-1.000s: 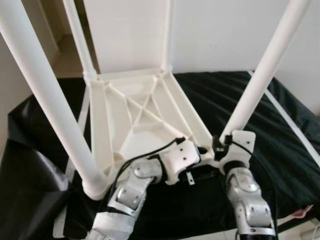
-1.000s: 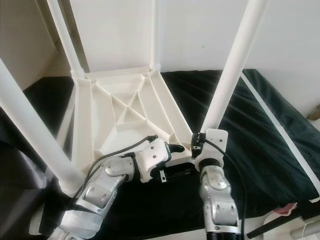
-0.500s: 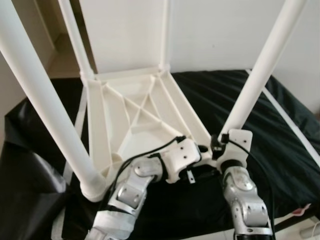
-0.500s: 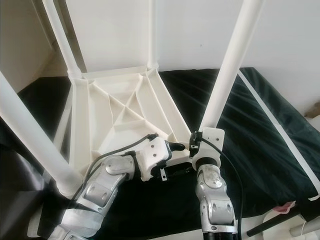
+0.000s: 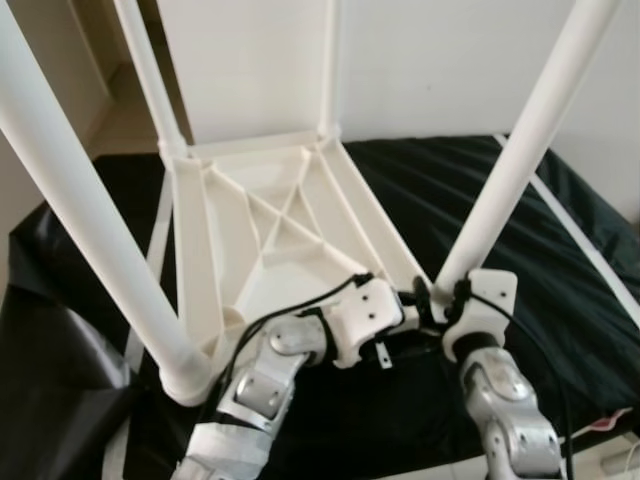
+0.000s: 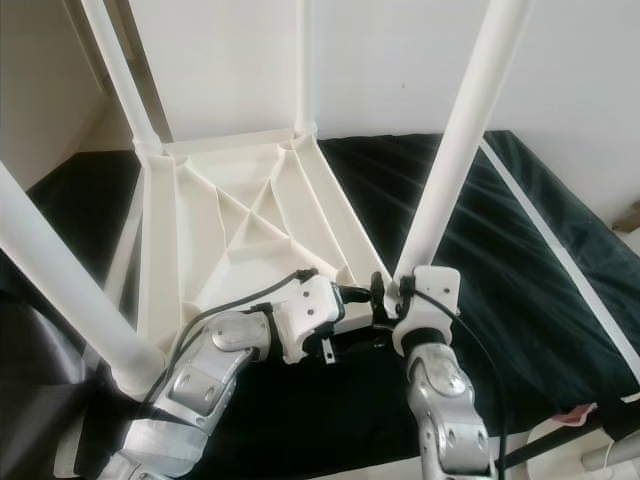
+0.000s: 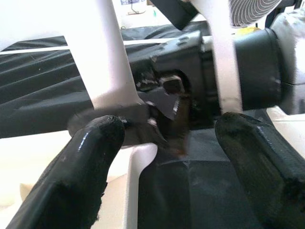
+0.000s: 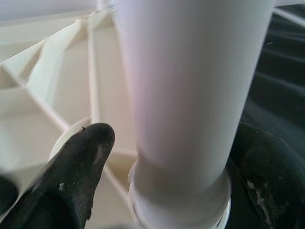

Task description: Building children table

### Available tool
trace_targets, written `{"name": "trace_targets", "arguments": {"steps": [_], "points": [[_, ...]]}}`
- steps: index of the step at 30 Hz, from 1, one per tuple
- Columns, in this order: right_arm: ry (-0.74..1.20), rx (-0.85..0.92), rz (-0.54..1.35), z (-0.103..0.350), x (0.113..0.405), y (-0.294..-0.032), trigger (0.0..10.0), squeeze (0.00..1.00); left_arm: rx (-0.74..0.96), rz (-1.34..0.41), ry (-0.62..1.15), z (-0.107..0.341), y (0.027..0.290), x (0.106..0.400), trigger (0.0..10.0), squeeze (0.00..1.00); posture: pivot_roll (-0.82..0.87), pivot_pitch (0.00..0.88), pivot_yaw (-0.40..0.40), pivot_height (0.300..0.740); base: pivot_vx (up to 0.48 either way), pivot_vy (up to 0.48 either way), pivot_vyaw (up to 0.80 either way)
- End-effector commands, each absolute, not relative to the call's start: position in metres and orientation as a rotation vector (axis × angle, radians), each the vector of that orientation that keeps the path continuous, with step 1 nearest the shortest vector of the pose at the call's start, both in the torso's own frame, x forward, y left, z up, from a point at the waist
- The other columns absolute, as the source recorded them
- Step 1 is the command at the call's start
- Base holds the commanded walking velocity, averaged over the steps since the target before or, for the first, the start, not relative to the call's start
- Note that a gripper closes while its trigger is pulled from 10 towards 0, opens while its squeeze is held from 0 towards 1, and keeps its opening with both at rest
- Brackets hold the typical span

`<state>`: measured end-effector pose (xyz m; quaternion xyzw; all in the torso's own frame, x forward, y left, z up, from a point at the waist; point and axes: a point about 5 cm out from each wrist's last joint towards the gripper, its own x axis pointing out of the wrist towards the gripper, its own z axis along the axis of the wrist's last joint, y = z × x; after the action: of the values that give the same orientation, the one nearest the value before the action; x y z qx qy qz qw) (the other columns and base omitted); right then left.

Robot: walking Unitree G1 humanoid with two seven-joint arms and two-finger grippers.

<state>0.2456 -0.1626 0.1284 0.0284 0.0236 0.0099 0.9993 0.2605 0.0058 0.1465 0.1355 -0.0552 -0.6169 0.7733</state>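
Table top: We see a white plastic table top lying upside down in the middle of the frame, with its ribs facing up. It rests on a black sheet that covers the surface under it.

Legs: Four white legs stick up from its corners. The near-left leg and the near-right leg look big and run out of the top of the frame. The two far legs stand at the upper middle, in front of a white wall.

Right gripper: It is at the lower right of the head views, at the foot of the near-right leg, where that leg goes into its round socket. In the right wrist view the two black fingers sit one on each side of the leg, with the leg between them. They stand open around it, so they do not squeeze it tight.

Left gripper: It is at the lower middle of the head views, reaching toward the same near-right corner. In the left wrist view its two black fingers are spread wide apart and hold nothing. Between them we see the edge of the table top, the foot of the leg and the right wrist just beyond.
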Motion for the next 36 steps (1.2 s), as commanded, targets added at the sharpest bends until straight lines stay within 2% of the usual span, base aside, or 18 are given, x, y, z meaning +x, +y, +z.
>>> {"name": "trace_targets", "arguments": {"steps": [1,2,3,11,13,18,22,27,28,30,31,36], "points": [[0.038,0.066,0.04,0.129,0.244,-0.164,10.0,0.97,0.285,-1.229,-0.119,0.145,0.007,0.264,10.0,0.0,-0.09,0.0,-0.034,0.74,0.0,0.0,0.0],[0.038,0.066,0.04,0.129,0.244,-0.164,10.0,0.97,0.285,-1.229,-0.119,0.145,0.007,0.264,10.0,0.0,-0.09,0.0,-0.034,0.74,0.0,0.0,0.0],[0.035,0.041,0.081,0.129,0.243,-0.166,10.0,0.0,0.284,-1.23,-0.12,0.146,0.007,0.264,10.0,0.0,-0.09,0.0,-0.032,0.74,0.0,0.0,0.0],[0.022,-0.059,0.277,0.132,0.241,-0.18,10.0,0.0,0.29,-1.243,-0.121,0.146,0.006,0.263,10.0,0.0,-0.09,0.0,-0.017,0.74,0.0,0.0,0.0],[0.049,-0.131,0.398,0.136,0.245,-0.192,10.0,0.0,0.295,-1.241,-0.124,0.148,0.007,0.266,10.0,0.0,-0.09,0.0,-0.016,0.74,0.0,0.0,0.0],[0.061,-0.16,0.439,0.135,0.246,-0.193,10.0,0.0,0.295,-1.243,-0.125,0.148,0.007,0.265,10.0,0.0,-0.09,0.0,-0.014,0.74,0.0,0.0,0.0],[0.067,-0.22,0.543,0.137,0.269,-0.183,10.0,0.0,0.3,-1.246,-0.127,0.149,0.007,0.266,10.0,0.0,-0.08,0.0,-0.007,0.74,0.0,0.0,0.0],[0.066,-0.237,0.571,0.136,0.278,-0.178,10.0,0.0,0.303,-1.237,-0.13,0.151,0.008,0.268,10.0,0.0,-0.07,0.0,-0.01,0.74,0.0,0.0,0.0],[0.076,-0.243,0.579,0.135,0.28,-0.178,4.3,0.0,0.303,-1.233,-0.129,0.151,0.008,0.269,10.0,0.0,-0.07,0.0,-0.011,0.74,0.0,0.0,0.0],[0.082,-0.248,0.585,0.133,0.281,-0.178,4.3,0.0,0.304,-1.231,-0.129,0.151,0.009,0.268,10.0,0.0,-0.06,0.0,-0.016,0.74,0.0,0.0,0.0],[0.096,-0.249,0.6,0.131,0.281,-0.178,0.0,0.0,0.303,-1.227,-0.128,0.15,0.01,0.268,10.0,0.0,-0.06,0.0,-0.017,0.74,0.0,0.0,0.0],[0.124,-0.243,0.626,0.125,0.276,-0.179,0.0,0.0,0.3,-1.219,-0.124,0.15,0.011,0.267,10.0,0.0,-0.06,0.0,-0.023,0.74,0.0,0.0,0.0]]}}
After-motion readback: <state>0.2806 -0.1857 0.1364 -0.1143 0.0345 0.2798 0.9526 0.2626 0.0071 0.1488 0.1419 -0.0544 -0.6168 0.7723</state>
